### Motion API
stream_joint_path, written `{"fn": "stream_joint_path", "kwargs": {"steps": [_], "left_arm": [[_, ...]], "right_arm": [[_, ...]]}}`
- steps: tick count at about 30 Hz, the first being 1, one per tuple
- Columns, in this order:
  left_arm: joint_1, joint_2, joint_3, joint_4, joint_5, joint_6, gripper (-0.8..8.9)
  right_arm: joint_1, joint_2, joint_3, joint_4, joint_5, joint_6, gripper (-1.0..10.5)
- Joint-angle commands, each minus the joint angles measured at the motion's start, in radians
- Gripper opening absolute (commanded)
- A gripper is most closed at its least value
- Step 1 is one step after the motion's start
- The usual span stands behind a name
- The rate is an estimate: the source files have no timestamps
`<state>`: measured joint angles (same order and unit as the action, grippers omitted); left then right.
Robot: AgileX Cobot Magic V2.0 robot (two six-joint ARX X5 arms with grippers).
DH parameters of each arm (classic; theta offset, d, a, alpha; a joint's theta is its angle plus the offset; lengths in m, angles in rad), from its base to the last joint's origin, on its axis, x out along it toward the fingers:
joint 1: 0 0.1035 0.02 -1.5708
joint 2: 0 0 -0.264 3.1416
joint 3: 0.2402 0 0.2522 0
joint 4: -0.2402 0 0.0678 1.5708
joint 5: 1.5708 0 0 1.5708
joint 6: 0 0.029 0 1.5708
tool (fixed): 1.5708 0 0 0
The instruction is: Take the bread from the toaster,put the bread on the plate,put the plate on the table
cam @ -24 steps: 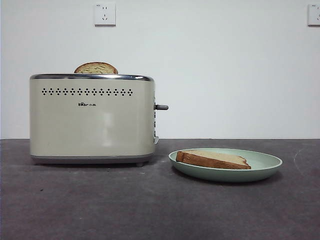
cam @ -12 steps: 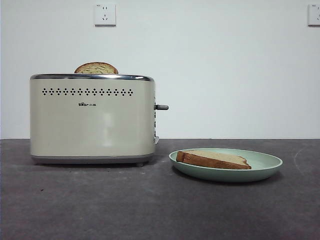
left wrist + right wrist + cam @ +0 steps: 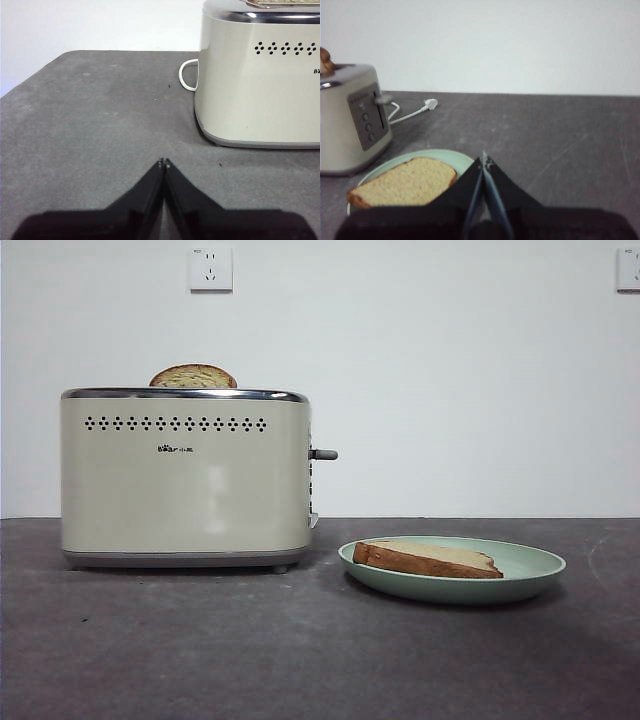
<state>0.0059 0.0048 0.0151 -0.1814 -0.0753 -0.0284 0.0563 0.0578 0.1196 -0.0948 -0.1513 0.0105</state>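
Standing on the dark grey matte tabletop (image 3: 300,660), the boxy cream toaster with a chrome top rim (image 3: 185,480) occupies the 9 o'clock side of the front view, its grey side lever (image 3: 323,454) pointing toward 3 o'clock. A brown dome-topped slice (image 3: 193,377) protrudes from the toaster's top slot. At about 4 o'clock from the toaster, close by but apart from it, the round pale mint-green plate (image 3: 530,565) rests flat on the tabletop. The large flat slice of bread with tan crumb and dark brown crust (image 3: 425,559) lies on the plate, toward the plate's 9 o'clock half.

Left gripper (image 3: 164,162): both black jaws are pressed together at their tips with nothing between them; it is low over bare tabletop, with the toaster's end wall just ahead of it toward 2 o'clock in the left wrist view. A white cord loop (image 3: 187,76) shows at the toaster's rear corner.

Right gripper (image 3: 484,159): jaws likewise closed together on nothing, held well above the tabletop, short of the plate and bread and not touching them. A white plug and cord (image 3: 422,109) lie on the tabletop behind the toaster. Neither gripper appears in the front view.
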Motion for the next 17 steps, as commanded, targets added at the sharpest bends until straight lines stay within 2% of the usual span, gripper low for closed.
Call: {"fn": "stream_joint_path", "kwargs": {"steps": [1,7,14,17], "left_arm": [[0.003,-0.003,-0.012,0.008,0.001,-0.009,-0.03],[0.003,-0.003,-0.012,0.008,0.001,-0.009,-0.03],[0.003,-0.003,-0.012,0.008,0.001,-0.009,-0.03],[0.003,-0.003,-0.012,0.008,0.000,-0.009,-0.03]], "right_arm": [[-0.002,-0.028,-0.048,0.016,0.005,0.037,0.0],[-0.002,-0.056,-0.113,0.016,0.005,0.071,0.0],[-0.002,-0.056,-0.114,-0.076,0.003,0.064,0.0],[-0.002,-0.056,-0.114,-0.072,0.000,0.090,0.0]]}}
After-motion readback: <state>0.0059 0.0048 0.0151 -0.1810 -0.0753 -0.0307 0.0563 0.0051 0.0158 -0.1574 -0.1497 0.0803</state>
